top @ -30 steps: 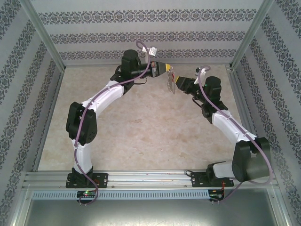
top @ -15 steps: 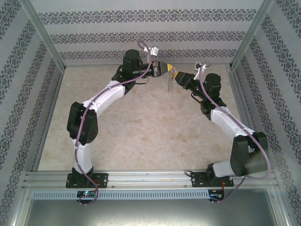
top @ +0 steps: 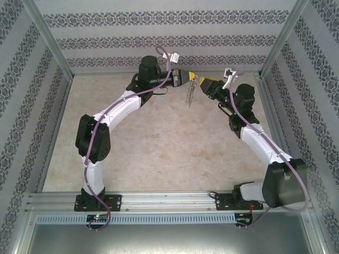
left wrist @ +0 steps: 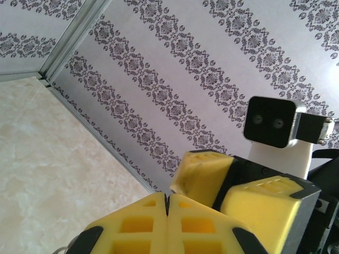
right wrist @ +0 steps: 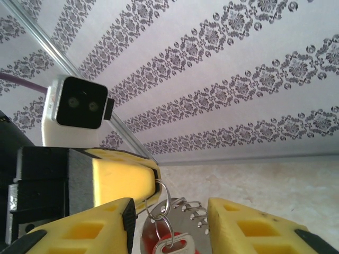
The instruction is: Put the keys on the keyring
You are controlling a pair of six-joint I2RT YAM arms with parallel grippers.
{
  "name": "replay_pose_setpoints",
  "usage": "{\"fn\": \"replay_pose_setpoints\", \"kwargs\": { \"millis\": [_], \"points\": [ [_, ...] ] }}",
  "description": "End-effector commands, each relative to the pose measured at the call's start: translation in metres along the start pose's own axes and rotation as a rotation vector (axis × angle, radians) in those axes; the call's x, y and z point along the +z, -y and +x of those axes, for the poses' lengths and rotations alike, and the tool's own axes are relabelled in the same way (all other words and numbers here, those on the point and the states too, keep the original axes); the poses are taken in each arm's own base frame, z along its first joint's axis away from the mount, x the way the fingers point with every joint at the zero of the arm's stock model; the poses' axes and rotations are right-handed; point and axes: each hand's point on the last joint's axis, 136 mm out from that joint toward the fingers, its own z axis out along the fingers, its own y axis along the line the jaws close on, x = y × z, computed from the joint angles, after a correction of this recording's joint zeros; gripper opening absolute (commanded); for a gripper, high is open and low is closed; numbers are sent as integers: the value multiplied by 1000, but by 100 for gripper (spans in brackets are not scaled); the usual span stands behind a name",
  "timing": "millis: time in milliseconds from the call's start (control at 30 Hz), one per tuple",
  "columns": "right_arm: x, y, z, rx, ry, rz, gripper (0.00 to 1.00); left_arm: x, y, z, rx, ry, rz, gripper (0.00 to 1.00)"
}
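My left gripper is held high near the back wall, shut on the top ring of the keyring, which hangs below it. In the right wrist view the left gripper pinches that thin ring. A second ring linked to it carries a key with a red head, lying against the silver keyring with its row of small loops. My right gripper faces it, jaws apart on either side of the keyring. Whether they touch it is unclear. In the left wrist view my shut left gripper meets the right fingers.
The beige table lies far below both grippers. The patterned back wall stands close behind them, and metal frame posts rise at the corners. The right wrist camera sits just beyond the left fingertips.
My right gripper has risen and moved back toward the left gripper's tip, from beside the keyring's lower part. The keyring's bottom has swung slightly left. The left arm has barely moved.
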Motion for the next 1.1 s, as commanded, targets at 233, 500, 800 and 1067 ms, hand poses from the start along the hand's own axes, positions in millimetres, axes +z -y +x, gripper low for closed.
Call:
{"fn": "replay_pose_setpoints", "kwargs": {
  "millis": [233, 500, 800, 1067],
  "points": [
    [14, -6, -1, -13, -8, -52, 41, 3, 17, -13, 76, 28, 60, 0],
    [29, -10, 10, 2, -44, -84, 21, 2, 16, -12, 78, 29, 48, 0],
    [37, -19, 38, 18, -132, -127, 0, 0, 14, -16, 102, 45, 13, 0],
    [34, -22, 48, 28, -176, -145, 21, 3, 6, -11, 101, 39, 2, 0]
  ]
}}
